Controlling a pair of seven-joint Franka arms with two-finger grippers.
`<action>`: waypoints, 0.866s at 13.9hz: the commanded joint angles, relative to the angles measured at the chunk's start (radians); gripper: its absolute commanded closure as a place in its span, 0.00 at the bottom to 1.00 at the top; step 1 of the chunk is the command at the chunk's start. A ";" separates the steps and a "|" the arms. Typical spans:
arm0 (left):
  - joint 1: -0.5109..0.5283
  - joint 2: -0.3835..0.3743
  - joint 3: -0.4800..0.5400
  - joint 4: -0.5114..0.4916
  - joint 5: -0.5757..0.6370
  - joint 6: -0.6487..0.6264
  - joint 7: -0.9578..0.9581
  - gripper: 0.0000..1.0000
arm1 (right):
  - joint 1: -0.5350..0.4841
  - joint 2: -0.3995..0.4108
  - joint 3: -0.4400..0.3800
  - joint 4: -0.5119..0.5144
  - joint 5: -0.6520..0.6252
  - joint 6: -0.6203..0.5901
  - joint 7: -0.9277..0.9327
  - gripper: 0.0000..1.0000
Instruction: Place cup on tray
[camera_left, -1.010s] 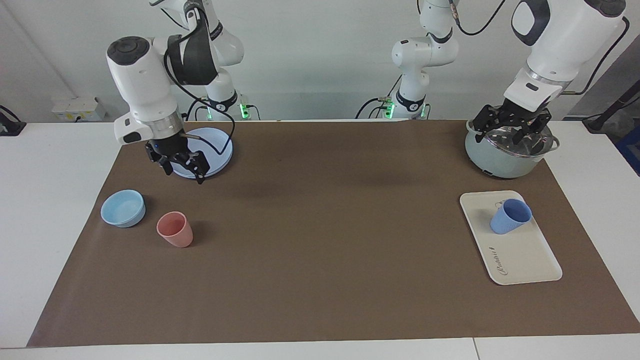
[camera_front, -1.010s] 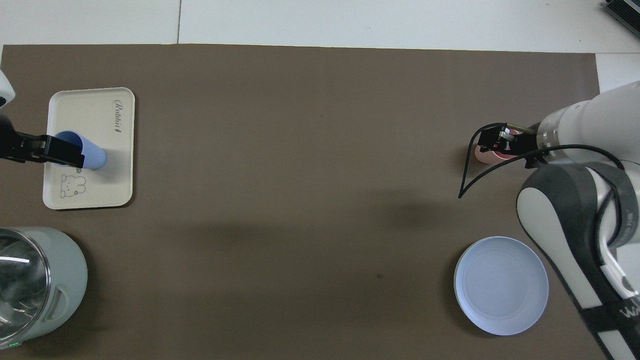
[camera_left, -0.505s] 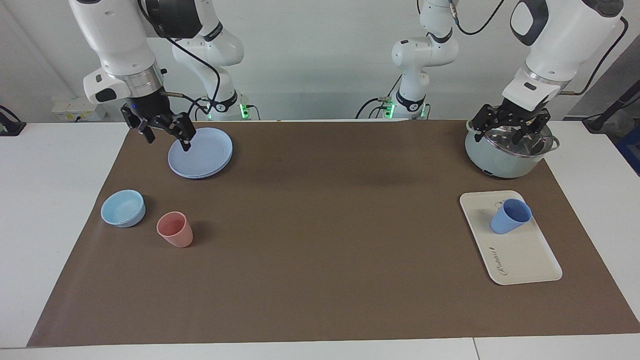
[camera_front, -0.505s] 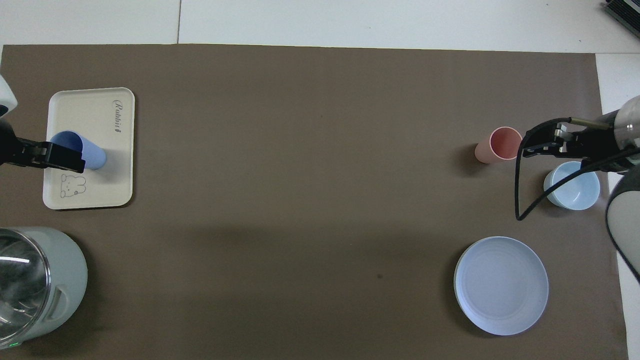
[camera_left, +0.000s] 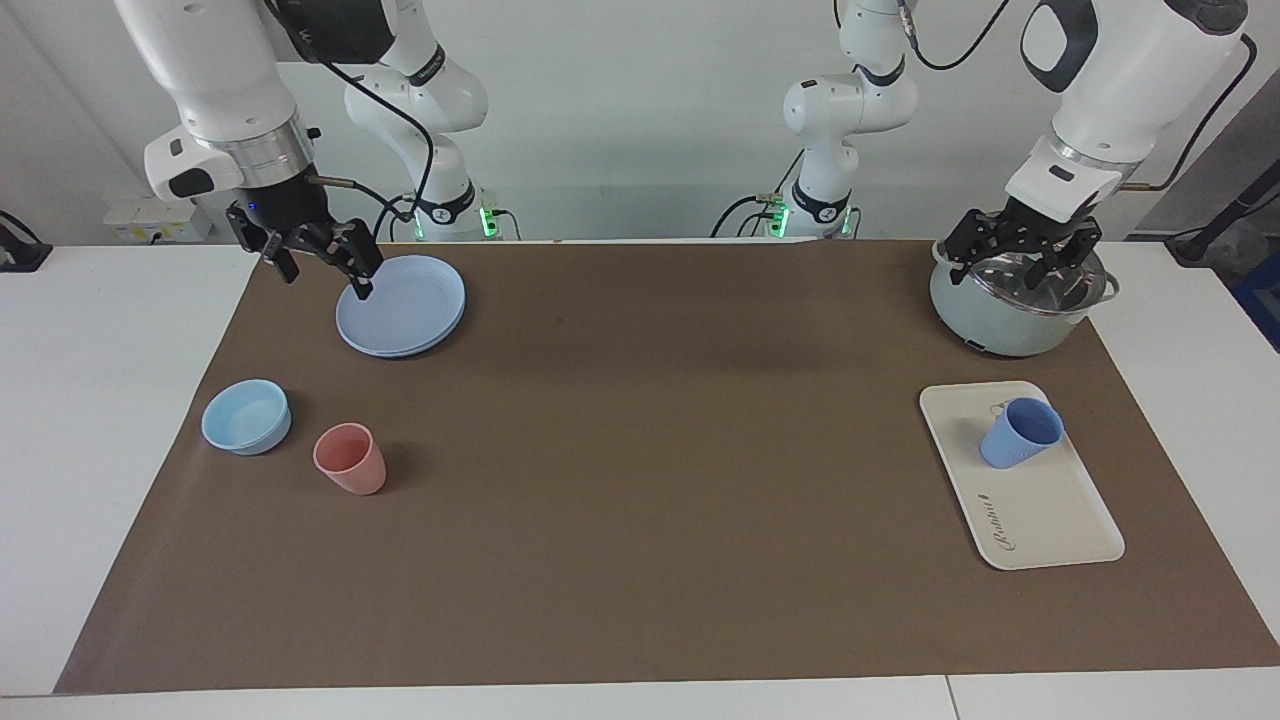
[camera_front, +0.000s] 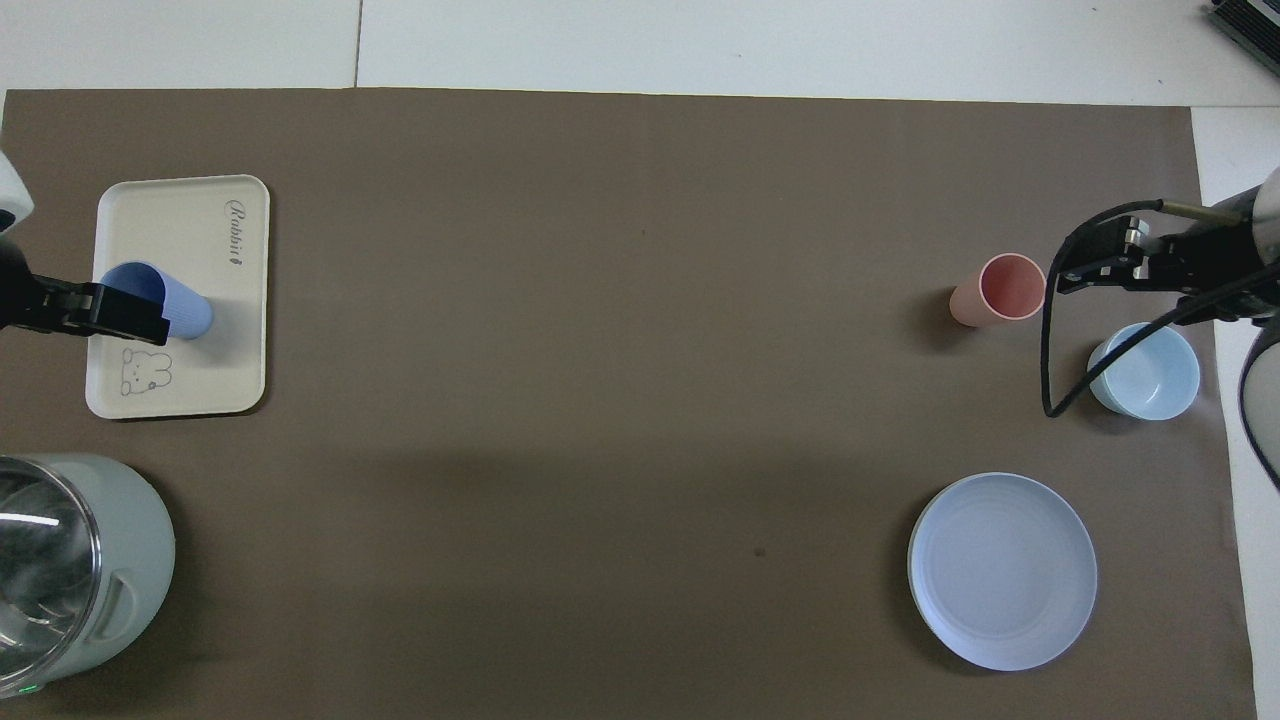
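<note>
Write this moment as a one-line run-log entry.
cup: on tray | left gripper: open, over tray | right gripper: open, raised by pink cup and bowl

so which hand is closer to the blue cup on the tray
Left. The left hand is raised over the tray holding the blue cup. The right hand is up by the pink cup and the bowl at the right arm's end.

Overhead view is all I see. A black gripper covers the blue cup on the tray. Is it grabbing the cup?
Observer: No. The left gripper hangs up over the tray, apart from the cup.
Operator: Is the cup really on the tray?
Observer: Yes, on the tray, nothing touching it.
Operator: And the gripper by the pink cup?
Observer: The right gripper is raised by the bowl and the pink cup.
</note>
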 joint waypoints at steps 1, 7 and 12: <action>0.007 -0.037 -0.003 -0.072 0.013 0.109 0.000 0.00 | -0.014 0.012 0.006 0.029 -0.026 -0.041 -0.024 0.00; 0.007 -0.037 -0.001 -0.063 0.010 0.061 0.003 0.00 | -0.016 -0.068 0.006 -0.047 -0.009 -0.114 -0.009 0.00; 0.007 -0.041 0.000 -0.063 0.010 0.056 0.003 0.00 | -0.016 -0.097 0.006 -0.083 -0.006 -0.108 -0.007 0.00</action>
